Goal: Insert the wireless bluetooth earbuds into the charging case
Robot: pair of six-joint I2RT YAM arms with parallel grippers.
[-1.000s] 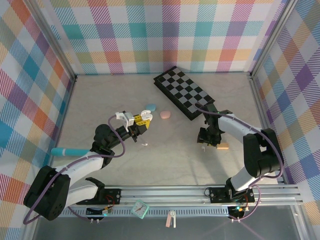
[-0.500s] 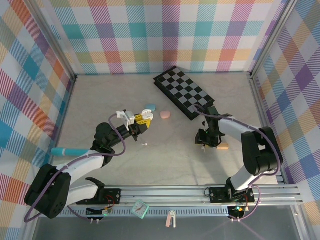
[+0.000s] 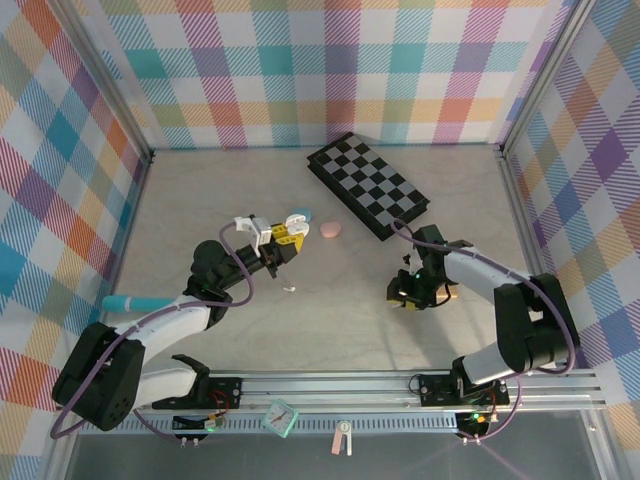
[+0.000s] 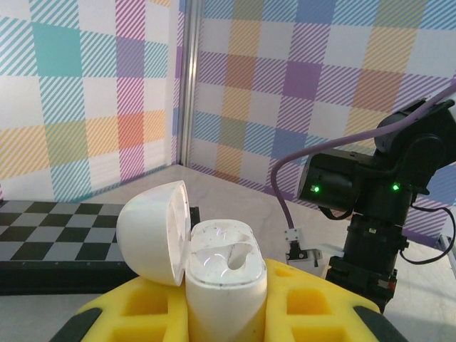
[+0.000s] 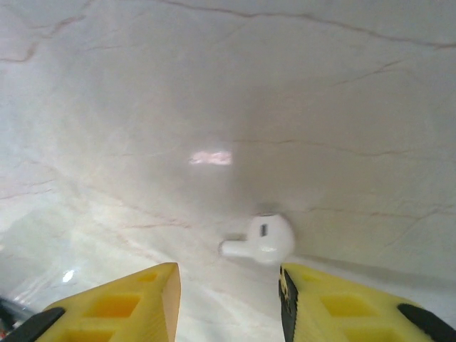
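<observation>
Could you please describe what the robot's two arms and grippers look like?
The left arm and right arm have white links, black joints and a looping purple cable each. The left gripper and right gripper have yellow fingers with square recesses.

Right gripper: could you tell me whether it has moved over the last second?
Yes. The right gripper has drifted toward the near edge, away from the chessboard.

The top camera sits high at the near edge, looking down on the table [image 3: 340, 320]. The left wrist camera looks level, close over its case [image 4: 224, 278], toward the chessboard [image 4: 43, 228] and right arm [image 4: 370, 192], both seen from above too. The right wrist camera stares down, close to the table.
</observation>
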